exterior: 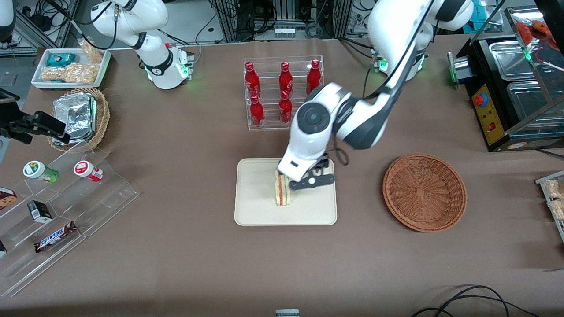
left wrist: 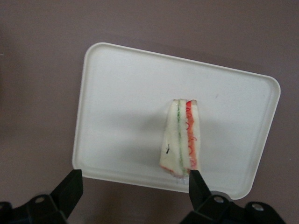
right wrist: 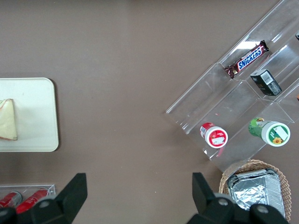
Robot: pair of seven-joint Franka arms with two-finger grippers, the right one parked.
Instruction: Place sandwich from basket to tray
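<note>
The sandwich [exterior: 282,192], a white wedge with red and green filling, stands on its edge on the cream tray [exterior: 255,200], near the tray's middle. My left gripper [exterior: 304,178] hangs well above the tray, beside the sandwich on the side toward the basket. It is open and holds nothing. In the left wrist view the sandwich [left wrist: 183,140] rests on the tray [left wrist: 121,102]; the gripper [left wrist: 135,177] has its fingers wide apart, and one fingertip [left wrist: 198,184] is next to the sandwich's end. The reddish-brown basket [exterior: 424,192] is empty, toward the working arm's end. The right wrist view also shows the sandwich [right wrist: 7,120].
A clear rack of red bottles [exterior: 284,92] stands farther from the front camera than the tray. Toward the parked arm's end are a lighter wicker basket with foil packs [exterior: 79,116], a clear stepped snack stand [exterior: 66,198] and a white snack tray [exterior: 70,66]. A black appliance [exterior: 511,88] stands at the working arm's end.
</note>
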